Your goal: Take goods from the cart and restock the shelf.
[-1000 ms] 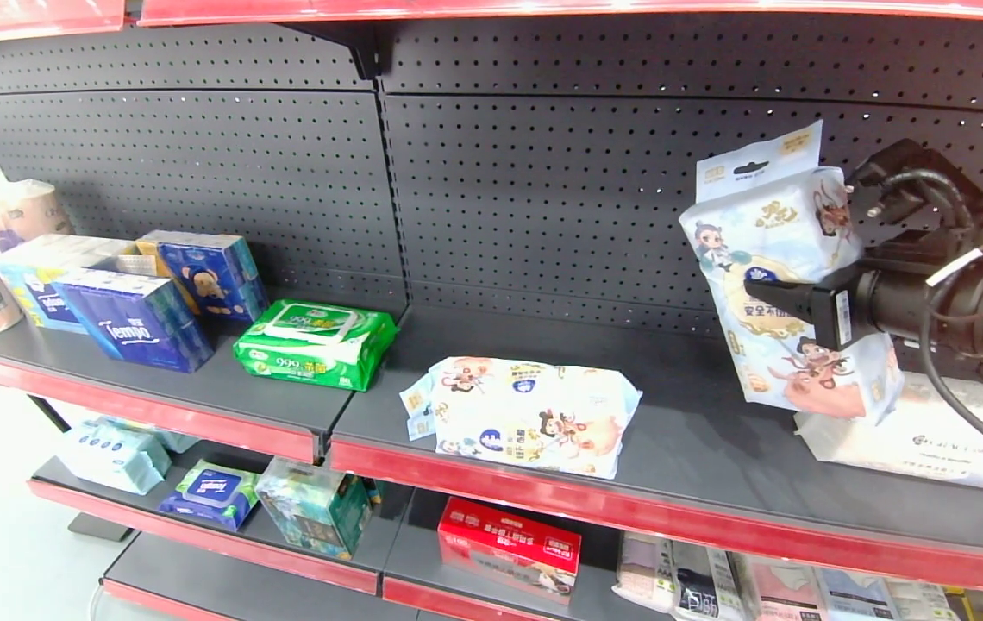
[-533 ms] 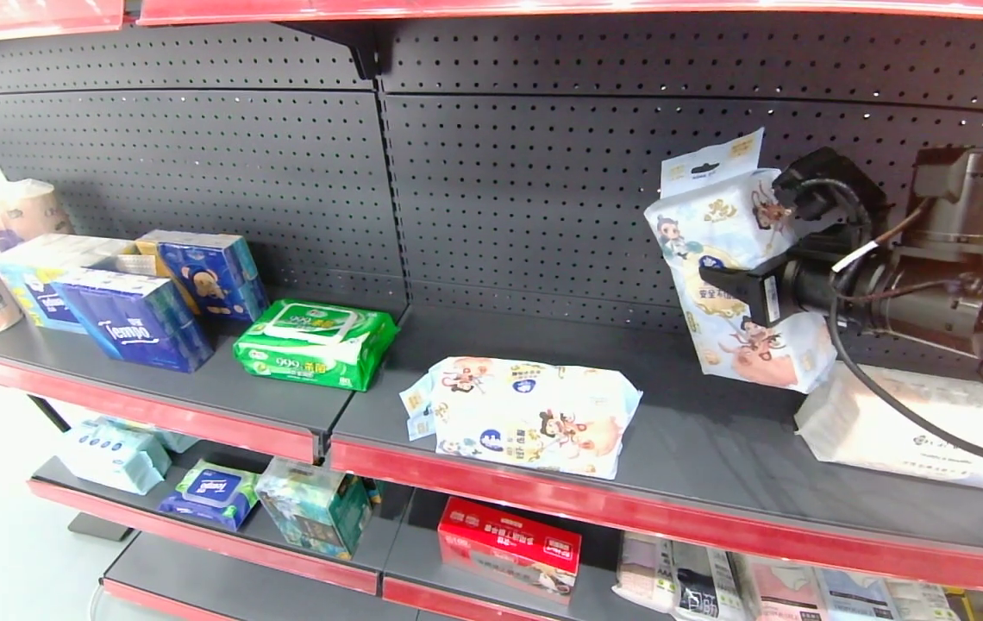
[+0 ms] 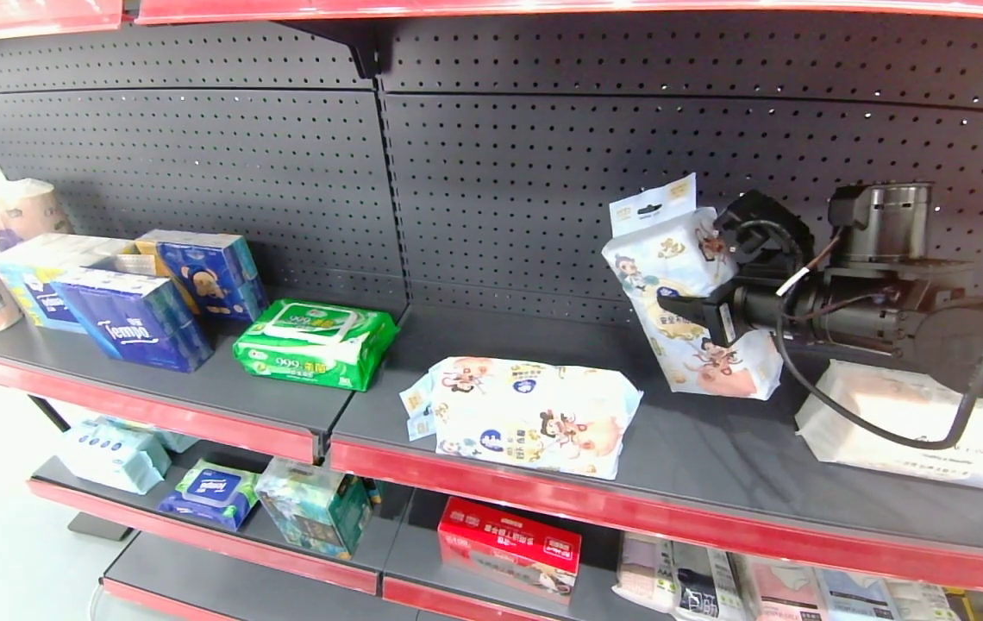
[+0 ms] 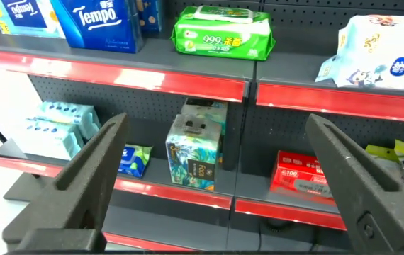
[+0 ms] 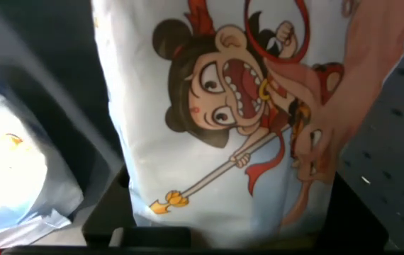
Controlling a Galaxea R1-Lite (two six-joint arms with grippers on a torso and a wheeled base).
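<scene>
While the right gripper hangs over the dark shelf, its jaws are squeezed on a cartoon pack. We see one black finger across the front of the pack and the other part of the gripper behind it. The pack stands up tall, tipped a little, with its white tab at the top. It is close to the back wall with the little holes. Its bottom end is very low by the shelf, but we cannot tell if it touches. From the right wrist view, we see the funny picture on the pack up close.

A flat cartoon pack of the same kind lies on the shelf near the front edge, to the left of the held one and apart from it. A white pack lies on the shelf under the right arm. Farther left we see a green pack and blue boxes.

The left gripper is low down, facing the lower shelves. Its jaws are wide apart and hold nothing. Between them, farther off, we see a teal box and a red box on a lower shelf.
</scene>
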